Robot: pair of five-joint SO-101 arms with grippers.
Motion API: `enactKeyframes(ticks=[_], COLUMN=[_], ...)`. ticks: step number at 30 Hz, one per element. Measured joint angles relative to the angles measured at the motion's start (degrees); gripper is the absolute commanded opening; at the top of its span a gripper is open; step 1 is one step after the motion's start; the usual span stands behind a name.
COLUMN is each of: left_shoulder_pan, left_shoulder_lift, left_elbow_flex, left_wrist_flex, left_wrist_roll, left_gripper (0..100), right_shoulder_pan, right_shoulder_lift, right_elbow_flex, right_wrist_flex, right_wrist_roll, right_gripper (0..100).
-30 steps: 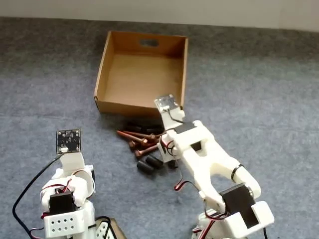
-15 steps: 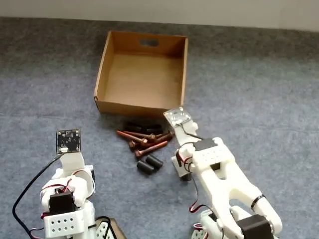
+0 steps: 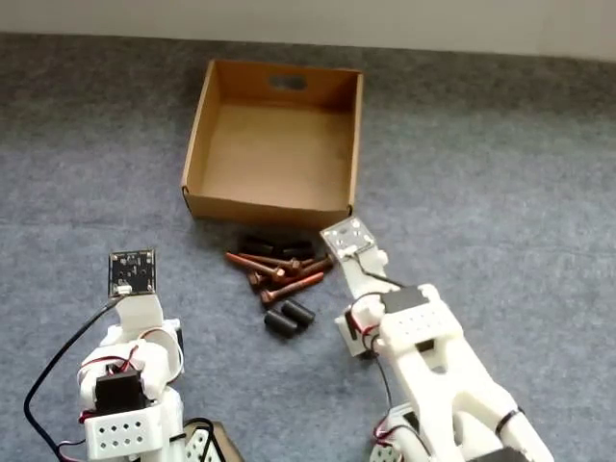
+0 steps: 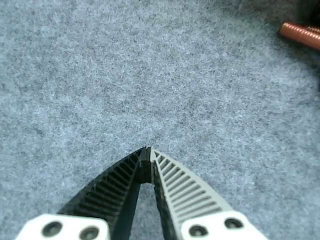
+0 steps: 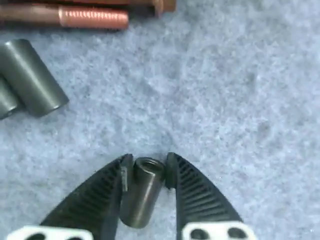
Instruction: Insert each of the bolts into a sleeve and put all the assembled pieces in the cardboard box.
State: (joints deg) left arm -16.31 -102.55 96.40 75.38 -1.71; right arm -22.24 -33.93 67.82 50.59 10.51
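The right gripper (image 5: 146, 162) is part open around a dark sleeve (image 5: 142, 192), its fingers not yet clamping it, with the sleeve's open end pointing out past the tips just above the grey carpet (image 5: 235, 100). Two loose sleeves (image 5: 32, 77) are lying side by side near it, and copper bolts (image 5: 92, 17) are lying beyond them. In the high view the right arm (image 3: 423, 346) is standing out over the carpet from the near edge, its wrist sitting just beside the bolts (image 3: 279, 269). These are lying in a pile between the arm and the box (image 3: 197, 173). Other dark sleeves (image 3: 274, 245) are lying behind the bolts, close to the box's near wall, and the loose sleeves (image 3: 289, 316) are lying on the pile's near side. The left gripper (image 4: 146, 152) is pressing its fingertips together with nothing between them, hanging over bare carpet, with one bolt's threaded end (image 4: 300, 34) showing off to the side. The left arm (image 3: 130, 375) is sitting folded at the near edge, well apart from the pile.
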Motion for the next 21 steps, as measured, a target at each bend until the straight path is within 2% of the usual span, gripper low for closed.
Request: enactKeyframes(ticks=[3,10,12,16,21], left_shoulder_pan=[0.0,0.0,0.0,0.0,0.0], left_shoulder_lift=[0.0,0.0,0.0,0.0,0.0], left_elbow_flex=[0.0,0.0,0.0,0.0,0.0], left_wrist_flex=[0.0,0.0,0.0,0.0,0.0], left_wrist_roll=[0.0,0.0,0.0,0.0,0.0], left_gripper=[1,1,1,1,1], right_shoulder_pan=[0.0,0.0,0.0,0.2,0.3], right_shoulder_lift=[-3.3,-5.5,-5.5,-5.6,-5.9], right_elbow_flex=[3.4,5.3,5.4,5.8,5.8], right_wrist_flex=[0.0,0.0,0.0,0.0,1.2], right_wrist_roll=[0.0,0.0,0.0,0.0,0.1], right_gripper=[24.3,23.9,18.7,0.2,0.5])
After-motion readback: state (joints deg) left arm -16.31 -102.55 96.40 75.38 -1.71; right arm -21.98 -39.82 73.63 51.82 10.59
